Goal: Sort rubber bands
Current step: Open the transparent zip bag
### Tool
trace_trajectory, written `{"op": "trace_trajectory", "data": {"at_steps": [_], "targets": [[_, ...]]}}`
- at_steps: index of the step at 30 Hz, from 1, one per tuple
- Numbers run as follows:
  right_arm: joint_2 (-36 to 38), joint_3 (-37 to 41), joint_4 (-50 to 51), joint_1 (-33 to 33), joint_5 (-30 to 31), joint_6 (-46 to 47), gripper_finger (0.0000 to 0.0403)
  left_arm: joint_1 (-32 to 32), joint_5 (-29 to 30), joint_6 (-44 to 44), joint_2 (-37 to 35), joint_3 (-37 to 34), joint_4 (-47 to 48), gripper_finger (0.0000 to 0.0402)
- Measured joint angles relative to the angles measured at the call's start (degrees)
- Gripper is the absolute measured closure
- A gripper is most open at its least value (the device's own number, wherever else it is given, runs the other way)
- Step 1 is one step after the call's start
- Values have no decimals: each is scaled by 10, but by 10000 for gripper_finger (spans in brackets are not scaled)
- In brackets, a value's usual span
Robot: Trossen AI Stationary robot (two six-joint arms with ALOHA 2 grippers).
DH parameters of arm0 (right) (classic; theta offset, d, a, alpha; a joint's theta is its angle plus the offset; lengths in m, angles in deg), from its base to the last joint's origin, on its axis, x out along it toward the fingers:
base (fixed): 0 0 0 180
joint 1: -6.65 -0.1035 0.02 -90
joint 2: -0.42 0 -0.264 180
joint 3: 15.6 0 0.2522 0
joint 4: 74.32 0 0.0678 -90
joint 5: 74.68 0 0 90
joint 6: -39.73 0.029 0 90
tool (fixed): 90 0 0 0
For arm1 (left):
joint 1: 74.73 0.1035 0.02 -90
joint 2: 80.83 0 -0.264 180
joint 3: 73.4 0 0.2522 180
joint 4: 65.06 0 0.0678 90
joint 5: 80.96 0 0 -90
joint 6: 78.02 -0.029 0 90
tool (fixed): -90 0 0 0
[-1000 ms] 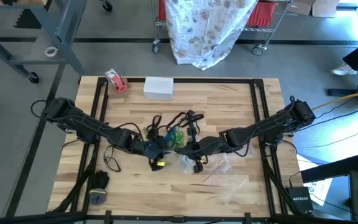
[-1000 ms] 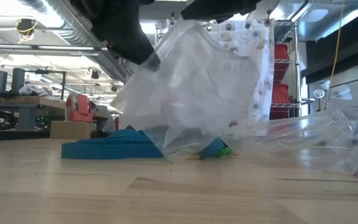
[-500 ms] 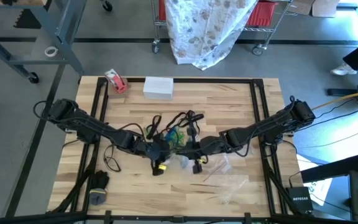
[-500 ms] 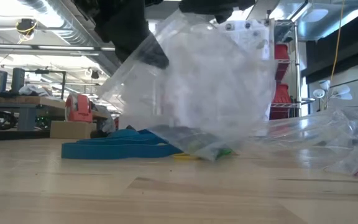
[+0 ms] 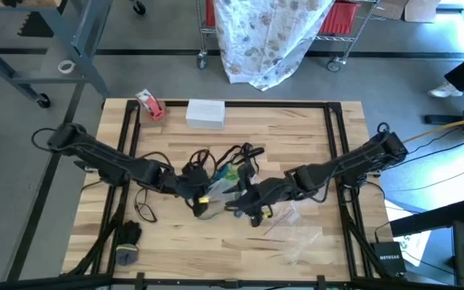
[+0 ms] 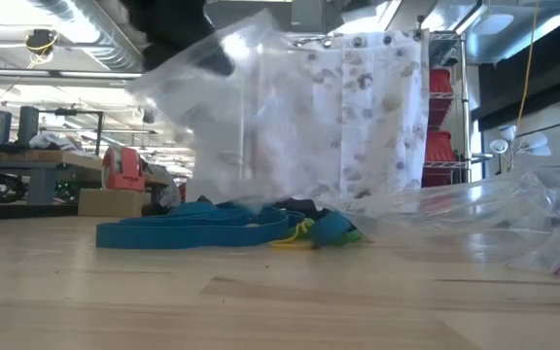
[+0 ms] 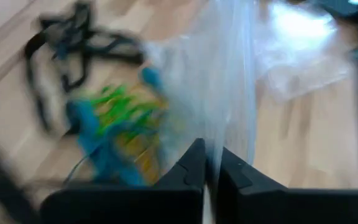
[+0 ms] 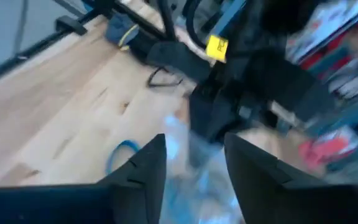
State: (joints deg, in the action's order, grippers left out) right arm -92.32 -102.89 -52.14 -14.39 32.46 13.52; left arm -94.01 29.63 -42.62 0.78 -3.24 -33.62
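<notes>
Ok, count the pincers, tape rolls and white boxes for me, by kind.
Pincers: 2 (left pincer shut on a clear bag, right pincer open)
Tape roll: 1
White box: 1
Total: 4

Rubber bands (image 6: 212, 226) blue, green, yellow, black.

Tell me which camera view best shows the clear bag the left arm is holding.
The low view: the clear bag hangs broadside above the rubber bands. The left wrist view shows a broad but blurred stretch of it; the high view shows a small patch; the right wrist view shows a blur.
</notes>
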Motion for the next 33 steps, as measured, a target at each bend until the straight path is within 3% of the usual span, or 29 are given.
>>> {"op": "trace_trajectory", "data": {"at_steps": [7, 17, 21, 27, 33], "targets": [[-69, -9, -47, 1, 63, -139, 242, -1, -11, -28, 10, 0, -37, 401], [-130, -68, 56, 12, 76, -150, 259, -2, -11, -39, 10, 0, -30, 401], [-132, -67, 79, 12, 79, -148, 292, -2, -11, -39, 11, 0, -30, 400], [-132, -64, 98, 12, 69, -109, 389, -1, 17, -39, 11, 0, -18, 400], [-133, -63, 80, 11, 31, -7, 396, -1, 110, -28, 10, 0, 24, 400]]}}
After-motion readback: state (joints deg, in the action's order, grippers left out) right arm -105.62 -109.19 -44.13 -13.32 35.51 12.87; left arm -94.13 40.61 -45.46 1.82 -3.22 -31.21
